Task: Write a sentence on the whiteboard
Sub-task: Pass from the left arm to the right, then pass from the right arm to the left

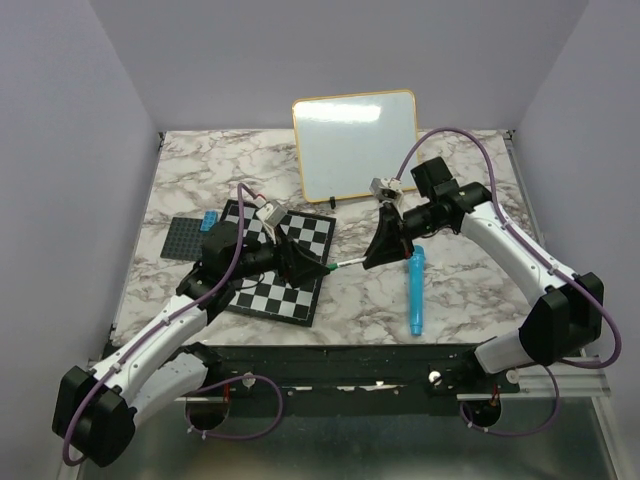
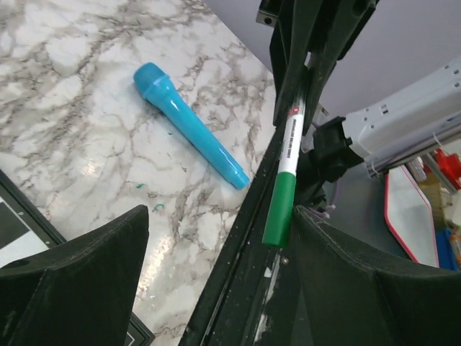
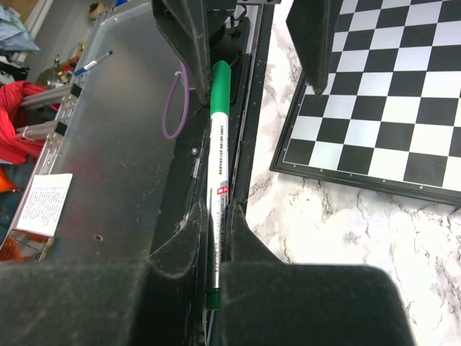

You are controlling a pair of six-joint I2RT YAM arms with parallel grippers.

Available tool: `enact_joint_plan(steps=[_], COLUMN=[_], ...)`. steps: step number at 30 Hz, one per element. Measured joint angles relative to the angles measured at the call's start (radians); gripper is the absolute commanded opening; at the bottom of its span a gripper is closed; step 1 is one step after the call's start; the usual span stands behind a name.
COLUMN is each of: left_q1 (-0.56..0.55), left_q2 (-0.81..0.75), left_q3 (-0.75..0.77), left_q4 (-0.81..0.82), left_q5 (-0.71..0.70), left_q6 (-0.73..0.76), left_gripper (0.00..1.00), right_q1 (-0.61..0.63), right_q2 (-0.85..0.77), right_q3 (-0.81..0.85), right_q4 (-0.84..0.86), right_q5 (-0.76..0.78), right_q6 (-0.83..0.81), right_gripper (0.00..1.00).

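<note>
**Marker spans the gap between two grippers; whiteboard stands at the far edge**

From the top camera, the whiteboard (image 1: 355, 140) stands tilted at the far edge of the marble table (image 1: 470, 330), right of centre, its face plain white from here. In front of it the right gripper (image 1: 372, 260) and the left gripper (image 1: 320, 268) point at each other, with a marker (image 1: 346, 263) bridging them. The left gripper hangs over a checkerboard (image 1: 290, 295). A blue toy microphone (image 1: 415, 290) lies just right of the right gripper. This view is too coarse to show how either pair of fingers stands.

The left wrist camera settles its own side: the left fingers (image 2: 79, 274) are spread wide, and the marker's green cap (image 2: 279, 209) hangs between them, nearer one pad; I cannot tell whether it touches. The marker's far end runs up into the right gripper's jaws. The microphone lies on the marble beyond.

The right wrist camera shows the other end: the right fingers (image 3: 310, 303) are pressed onto the white barrel, pinching it, and the cap reaches between the left gripper's parted fingers.
</note>
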Motion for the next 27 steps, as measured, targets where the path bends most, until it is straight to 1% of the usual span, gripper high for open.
enact_joint_plan(steps=[5, 10, 27], left_q1=[0.0, -0.005, -0.013], left_q2=[0.017, 0.011, 0.032], left_q3=[-0.012, -0.012, -0.031], left_q4=[0.051, 0.1, 0.228], left_q5=[0.095, 0.145, 0.2], left_q6=[-0.026, -0.045, -0.131], left_gripper=[0.83, 0.81, 0.78], right_q1=[0.0, 0.0, 0.0], right_q2=[-0.006, -0.006, -0.006], right_q3=[-0.003, -0.003, -0.005], right_q4=[0.0, 0.0, 0.001], right_q5=[0.002, 0.002, 0.002], right_q6=[0.001, 0.001, 0.004], right_gripper=[0.01, 0.01, 0.01])
